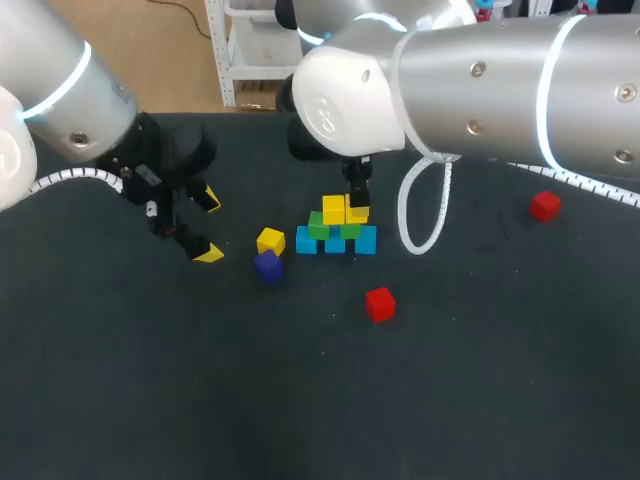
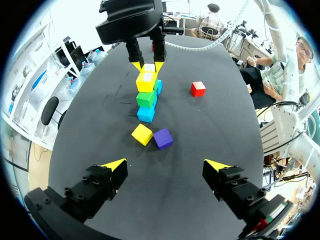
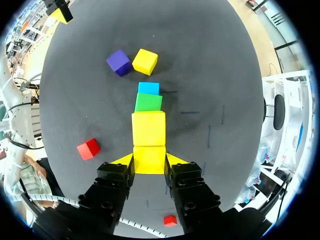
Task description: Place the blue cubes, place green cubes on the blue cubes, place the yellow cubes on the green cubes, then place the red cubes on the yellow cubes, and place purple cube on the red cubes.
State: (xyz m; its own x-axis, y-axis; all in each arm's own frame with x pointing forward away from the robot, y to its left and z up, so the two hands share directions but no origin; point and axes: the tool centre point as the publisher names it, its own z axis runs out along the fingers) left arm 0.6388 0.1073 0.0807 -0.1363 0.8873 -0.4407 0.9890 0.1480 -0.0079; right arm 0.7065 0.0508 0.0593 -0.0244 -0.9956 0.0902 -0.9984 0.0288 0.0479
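The right gripper [image 3: 149, 161] pinches a yellow cube [image 3: 149, 158] between its fingers, just right of a second yellow cube [image 1: 333, 210] atop the green cubes [image 1: 318, 229]. The left gripper [image 1: 209, 227] hovers well left, fingers wide.

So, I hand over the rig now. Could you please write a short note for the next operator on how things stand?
Left gripper: open, empty, hovering apart from the stack.
Right gripper: fingers shut on the held yellow cube, at the stack's top level.
Stack: blue cubes at the bottom, green cubes on them, placed yellow cube on top.
Loose: spare yellow cube, purple cube, near red cube, far red cube.
Done: blue and green layers.
Left: finish the yellows, then the reds, then purple.
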